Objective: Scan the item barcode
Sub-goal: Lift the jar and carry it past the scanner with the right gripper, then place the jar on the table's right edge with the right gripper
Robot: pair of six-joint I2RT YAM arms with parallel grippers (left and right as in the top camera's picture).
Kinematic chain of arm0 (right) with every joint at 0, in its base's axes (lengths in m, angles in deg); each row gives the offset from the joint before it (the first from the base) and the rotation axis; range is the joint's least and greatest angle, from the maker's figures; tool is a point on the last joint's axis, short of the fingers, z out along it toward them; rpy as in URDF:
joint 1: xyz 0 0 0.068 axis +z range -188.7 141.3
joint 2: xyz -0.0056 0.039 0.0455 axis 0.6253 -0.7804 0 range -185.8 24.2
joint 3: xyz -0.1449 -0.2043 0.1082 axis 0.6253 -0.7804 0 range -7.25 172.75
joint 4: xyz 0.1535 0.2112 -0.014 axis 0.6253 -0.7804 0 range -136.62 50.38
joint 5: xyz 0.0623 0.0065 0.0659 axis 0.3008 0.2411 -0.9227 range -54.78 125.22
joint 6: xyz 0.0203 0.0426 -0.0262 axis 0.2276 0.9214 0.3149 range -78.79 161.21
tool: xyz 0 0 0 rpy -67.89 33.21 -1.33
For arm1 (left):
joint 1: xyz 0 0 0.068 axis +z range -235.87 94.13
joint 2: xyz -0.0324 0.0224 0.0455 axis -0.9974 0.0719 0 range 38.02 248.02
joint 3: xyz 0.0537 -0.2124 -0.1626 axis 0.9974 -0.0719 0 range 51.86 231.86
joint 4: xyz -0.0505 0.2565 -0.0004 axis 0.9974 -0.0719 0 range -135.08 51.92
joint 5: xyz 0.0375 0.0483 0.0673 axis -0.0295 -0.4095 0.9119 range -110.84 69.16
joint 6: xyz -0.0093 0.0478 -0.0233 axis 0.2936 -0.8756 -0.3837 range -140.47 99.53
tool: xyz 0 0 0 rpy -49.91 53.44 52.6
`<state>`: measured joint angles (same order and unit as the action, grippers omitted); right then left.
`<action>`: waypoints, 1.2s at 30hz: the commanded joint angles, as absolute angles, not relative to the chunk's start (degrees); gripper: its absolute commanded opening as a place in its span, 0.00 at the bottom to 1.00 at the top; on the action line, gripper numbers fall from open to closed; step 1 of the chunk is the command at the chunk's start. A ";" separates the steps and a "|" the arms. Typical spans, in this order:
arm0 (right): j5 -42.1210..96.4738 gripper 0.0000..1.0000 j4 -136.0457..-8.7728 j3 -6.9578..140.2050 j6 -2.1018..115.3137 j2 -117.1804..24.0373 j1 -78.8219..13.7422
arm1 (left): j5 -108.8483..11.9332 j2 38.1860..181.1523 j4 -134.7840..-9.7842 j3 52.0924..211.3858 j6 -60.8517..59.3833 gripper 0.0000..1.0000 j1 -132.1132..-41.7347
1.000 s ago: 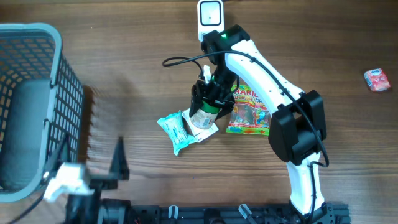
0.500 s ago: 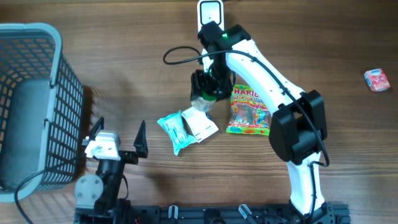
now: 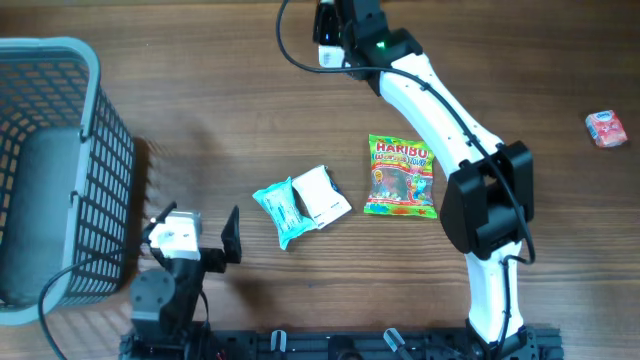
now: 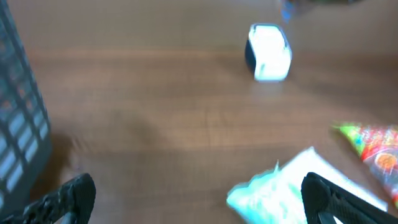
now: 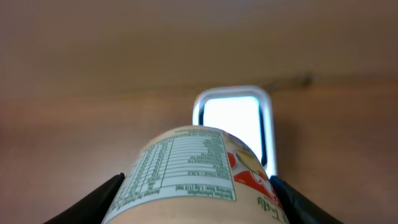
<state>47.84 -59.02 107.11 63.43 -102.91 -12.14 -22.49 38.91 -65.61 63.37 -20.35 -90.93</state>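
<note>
Holding the labelled bottle (image 5: 186, 177) between the half-spread fingers of the right gripper (image 5: 199, 202), poised before the lit scanner (image 5: 233, 118) just beyond the tips, likely to present its barcode, with the left gripper (image 4: 199, 198) spread wide, grasping nothing.

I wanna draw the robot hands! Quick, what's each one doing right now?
Left gripper: open, holding nothing.
Right gripper: closed on a labelled container.

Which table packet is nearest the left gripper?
The teal packet, left of the white packet; the Haribo bag and pink sweet lie farther right.
</note>
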 commanded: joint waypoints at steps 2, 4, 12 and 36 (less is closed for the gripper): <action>55.14 0.52 -49.08 107.44 59.23 -107.24 -12.35 | -22.29 38.78 -74.68 63.11 -20.00 1.00 -90.52; 55.19 0.52 -42.19 107.44 57.63 -110.80 -12.70 | -22.29 38.78 -80.54 63.11 -20.00 1.00 -90.52; 55.19 0.48 -26.35 107.44 54.27 -118.12 -12.95 | -22.29 38.78 -83.35 63.11 -20.00 1.00 -90.52; 64.43 0.47 -86.65 107.42 74.73 -101.18 -37.10 | -22.29 38.78 -83.35 63.11 -20.00 1.00 -90.52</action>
<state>72.13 -79.52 107.40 65.76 -101.05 -30.98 -22.43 38.93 -83.51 63.33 -20.33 -90.93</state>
